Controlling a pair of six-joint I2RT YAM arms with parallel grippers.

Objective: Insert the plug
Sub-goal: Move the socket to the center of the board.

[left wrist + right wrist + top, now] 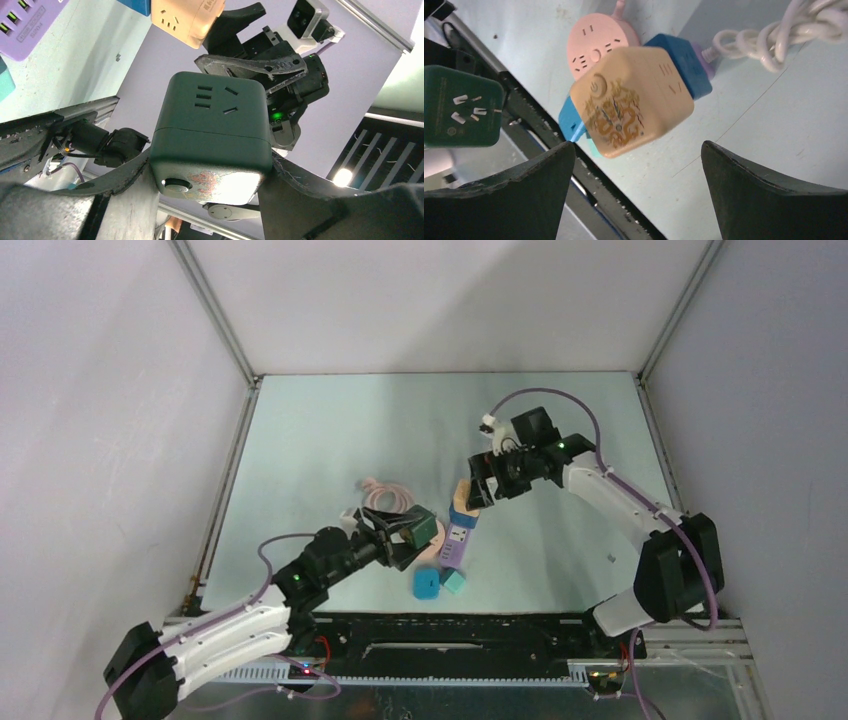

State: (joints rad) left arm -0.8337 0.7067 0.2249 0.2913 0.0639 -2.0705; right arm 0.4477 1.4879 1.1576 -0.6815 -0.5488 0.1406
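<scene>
**Top view.** My left claw (414, 531) is clamping the green plug cube (422, 526), lifted just beside the purple power strip (458, 544). My right claw (478, 490) is hovering, spread wide, over the orange cube (462, 502) at the strip's far end. Open room is lying toward the far side of the table (330, 430). The near side is being crowded by a blue block (427, 584) and the left by a pink cable coil (385, 495).

**Left wrist view.** Both fingers (125, 175) are pressing the green cube's side faces, with its socket face toward the lens. The right claw is hanging close beyond it — any forward push is risking a claw-to-claw knock.

**Right wrist view.** My fingers (519, 190) are standing well apart and touching nothing, and the orange cube is sitting between them, off centre. The green cube's prongs (471, 107) are pointing this way. I am judging misalignment the main hazard — tilted prongs would be scraping a socket face, shoving the strip, or twisting the cube in my grip.
</scene>
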